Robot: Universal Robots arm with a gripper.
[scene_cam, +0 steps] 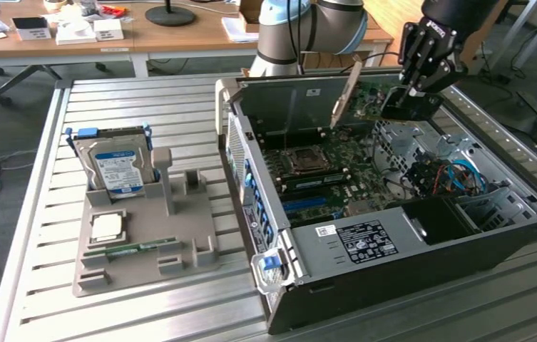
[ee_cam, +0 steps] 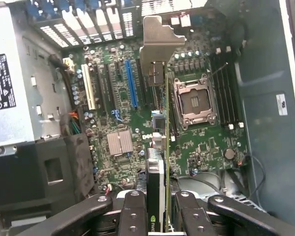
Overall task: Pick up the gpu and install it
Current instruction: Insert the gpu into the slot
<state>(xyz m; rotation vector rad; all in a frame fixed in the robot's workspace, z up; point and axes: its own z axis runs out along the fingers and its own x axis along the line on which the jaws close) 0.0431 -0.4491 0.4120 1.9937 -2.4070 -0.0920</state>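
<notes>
Now the black tool (scene_cam: 418, 89) is clamped on the thin dark-green gpu (scene_cam: 349, 92), pale metal bracket upright, above the open black computer case (scene_cam: 421, 263). Alignment step, I judge: seating calls for matching its edge to a motherboard (ee_cam: 206, 142) slot.

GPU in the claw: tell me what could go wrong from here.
1. The claw grips the gpu by one end above the open case; it could tilt or slip in the grip.
2. In the wrist view the card's edge seems to line up nearer the CPU socket than the blue slot; lowered so, it might strike board components.
3. Its metal bracket could catch the case's rear wall.
</notes>
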